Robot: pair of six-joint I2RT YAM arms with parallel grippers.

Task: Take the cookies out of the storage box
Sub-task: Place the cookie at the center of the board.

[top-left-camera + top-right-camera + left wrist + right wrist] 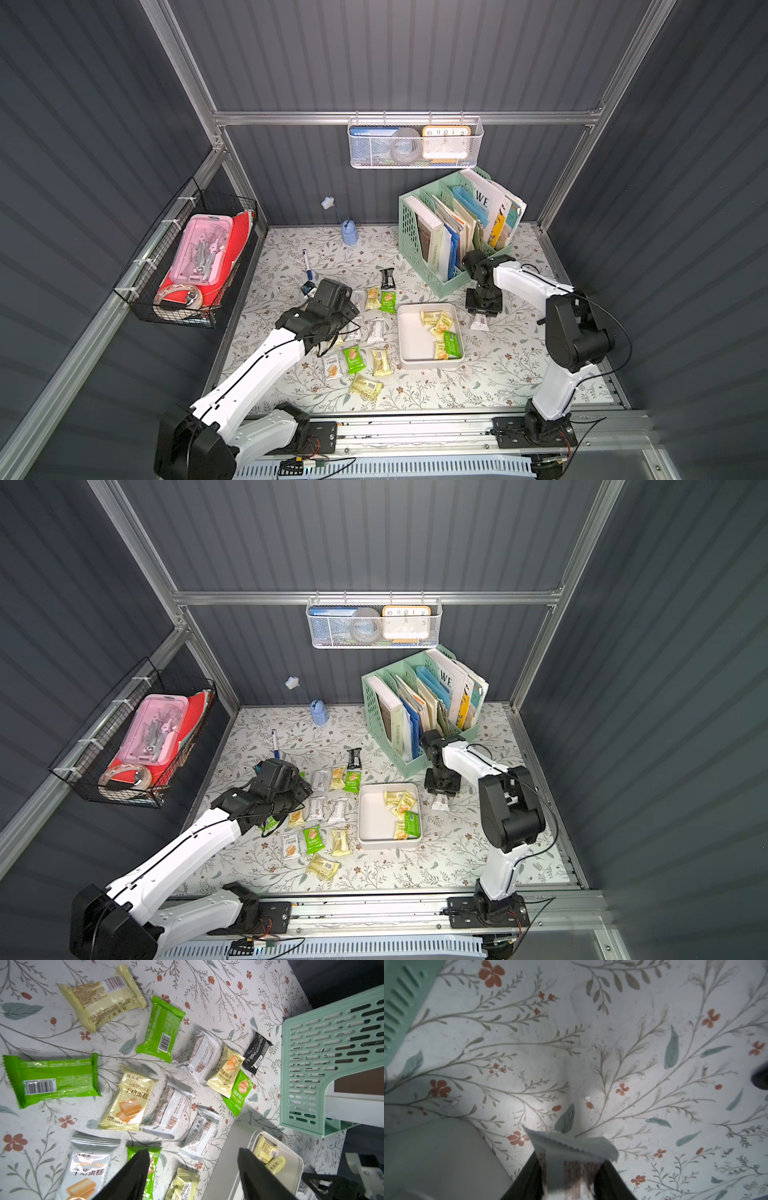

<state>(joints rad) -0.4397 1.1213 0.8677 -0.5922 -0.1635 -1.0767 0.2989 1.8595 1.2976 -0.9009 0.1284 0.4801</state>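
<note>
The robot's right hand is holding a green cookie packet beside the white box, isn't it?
Almost. The right hand is holding a cookie packet beside the white box, but the packet is white, not green. The right wrist view shows its white crimped end sticking out of the hand's grip.

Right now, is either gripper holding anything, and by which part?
The right gripper pinches a white-silver cookie packet across its body, one crimped end jutting free. The left gripper is open and empty.
</note>
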